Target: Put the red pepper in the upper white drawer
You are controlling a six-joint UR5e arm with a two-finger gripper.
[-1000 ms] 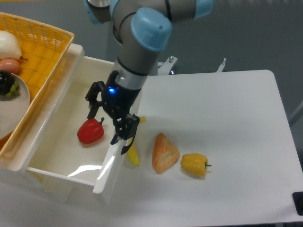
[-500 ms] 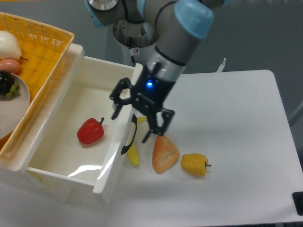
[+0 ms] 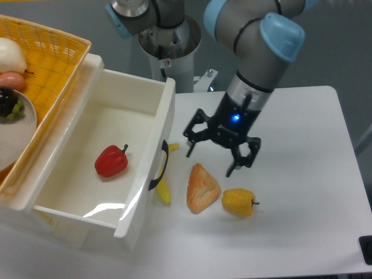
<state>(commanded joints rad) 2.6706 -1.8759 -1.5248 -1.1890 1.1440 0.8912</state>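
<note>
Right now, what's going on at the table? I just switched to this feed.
The red pepper lies on the floor of the upper white drawer, which stands pulled open. The gripper is open and empty, hanging above the table to the right of the drawer, over the pastry and near the yellow pepper. A banana lies by the drawer front. Nothing is being held; the placing looks done.

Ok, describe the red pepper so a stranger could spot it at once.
Find the big open glossy white plastic drawer on the left, with a dark curved handle on its front. Lying alone on its floor is the small glossy red bell pepper with a short dark stem. The similar yellow bell pepper lies outside on the white table.
</note>
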